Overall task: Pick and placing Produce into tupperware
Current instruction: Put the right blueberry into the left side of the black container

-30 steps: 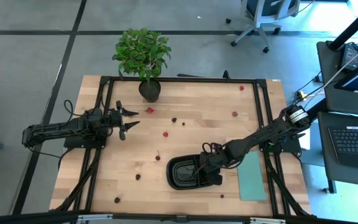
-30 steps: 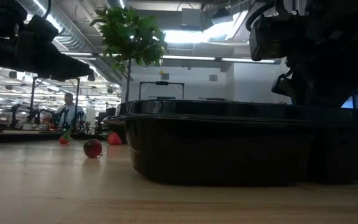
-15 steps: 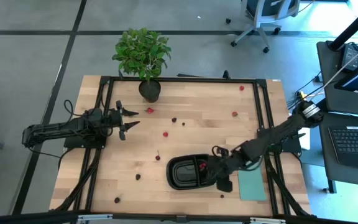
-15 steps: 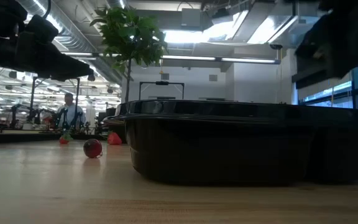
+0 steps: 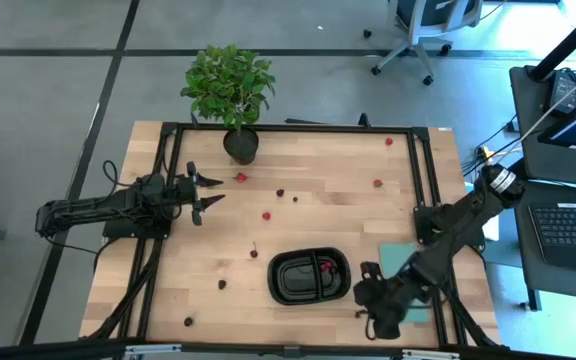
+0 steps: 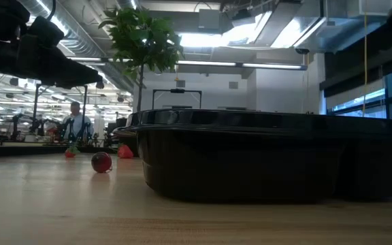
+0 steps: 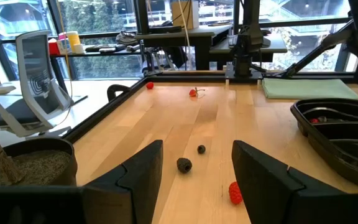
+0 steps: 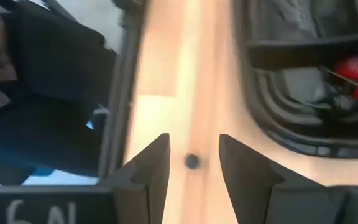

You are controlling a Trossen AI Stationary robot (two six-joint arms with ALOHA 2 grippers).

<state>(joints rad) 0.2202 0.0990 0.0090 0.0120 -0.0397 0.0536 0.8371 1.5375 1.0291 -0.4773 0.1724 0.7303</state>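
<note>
The black tupperware [image 5: 310, 277] stands near the table's near edge and fills the low view [image 6: 271, 156]. Red produce pieces [image 5: 323, 266] lie in one compartment, also seen in the right wrist view [image 8: 353, 74]. My right gripper [image 5: 366, 308] is open and empty just right of the tupperware, near the near edge. A small dark berry [image 8: 192, 161] lies on the table ahead of its fingers. My left gripper [image 5: 208, 192] waits open and empty at the table's left, near a red berry [image 5: 241, 177]. Ahead of it [image 7: 197, 180] lie a dark berry [image 7: 184, 165] and a red one [image 7: 235, 191].
Loose berries lie scattered over the table [image 5: 266, 214] [image 5: 254, 252] [image 5: 222, 284] [image 5: 377, 183]. A potted green plant [image 5: 230, 90] stands at the far edge. A flat teal rectangle [image 5: 408, 262] lies right of the tupperware, partly under my right arm.
My right gripper has gone from above the tupperware toward the table's right and near edges, and has left the low view. Red pieces now show uncovered in the tupperware.
</note>
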